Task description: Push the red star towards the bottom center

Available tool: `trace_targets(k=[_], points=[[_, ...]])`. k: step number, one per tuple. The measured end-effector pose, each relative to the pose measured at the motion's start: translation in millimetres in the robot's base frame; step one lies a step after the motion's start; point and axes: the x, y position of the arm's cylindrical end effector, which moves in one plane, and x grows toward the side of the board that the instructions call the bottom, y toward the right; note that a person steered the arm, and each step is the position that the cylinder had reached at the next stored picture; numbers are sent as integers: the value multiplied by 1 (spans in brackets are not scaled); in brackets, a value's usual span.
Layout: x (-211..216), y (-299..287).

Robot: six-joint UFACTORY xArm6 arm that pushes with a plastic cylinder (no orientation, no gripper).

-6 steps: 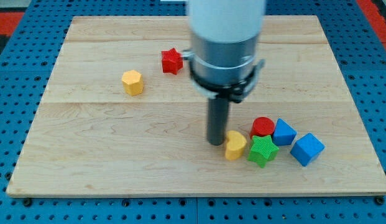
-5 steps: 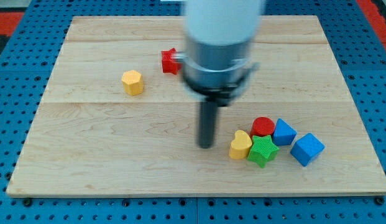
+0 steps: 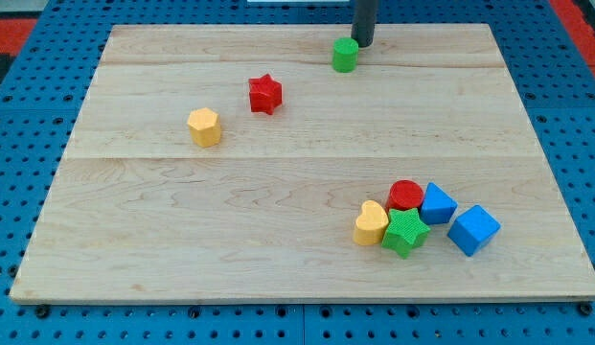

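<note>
The red star lies on the wooden board, left of centre in the upper half. My tip is at the view's top, just right of and above a small green cylinder block. The tip is well to the right of and above the red star, not touching it. Only the rod's lower end shows.
A yellow hexagon block sits left of the red star. At the lower right a cluster holds a yellow heart, a green star, a red round block, and two blue blocks.
The arm has left the middle of the board, where the rod stood by the yellow heart, and moved to the view's top. The green cylinder, hidden before, now shows.
</note>
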Motion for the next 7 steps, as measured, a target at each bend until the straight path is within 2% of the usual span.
trace_targets(k=[1,2,3,4,5,6,7], points=[[41,-76],[77,-97],[74,-114],[105,-147],[133,-146],[177,-103],[190,-101]])
